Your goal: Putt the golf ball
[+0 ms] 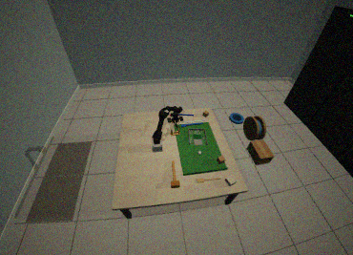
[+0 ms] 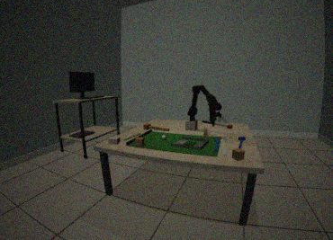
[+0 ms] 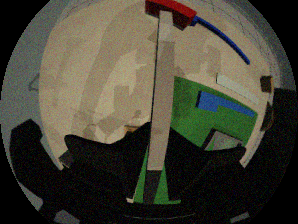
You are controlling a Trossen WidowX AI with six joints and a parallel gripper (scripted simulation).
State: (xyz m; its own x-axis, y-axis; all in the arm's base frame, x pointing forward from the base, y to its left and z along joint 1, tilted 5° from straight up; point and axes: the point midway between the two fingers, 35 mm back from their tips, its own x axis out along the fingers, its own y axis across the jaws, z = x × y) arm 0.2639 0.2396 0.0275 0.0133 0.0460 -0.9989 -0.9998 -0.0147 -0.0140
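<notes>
Putter: I see its pale shaft running straight up the wrist view from between the fingers to a red head at the far end. It is held up in the air above the surface's far end.
Fingers: nearly closed and clamped on the near end of the putter shaft; I read them as gripping it.
Arm: bent over from its grey base, reaching toward the far edge of the surface.
Golf ball: white, resting on the green mat, well apart from the putter.
Raised green: grey-framed block at the mat's far half.
Blue tool: thin curved handle just beside the red head.
Wooden blocks: one on the mat's near corner, one near the far edge.
Wooden mallet: lies near the front edge.
Surface: pale wooden top on dark legs.
</notes>
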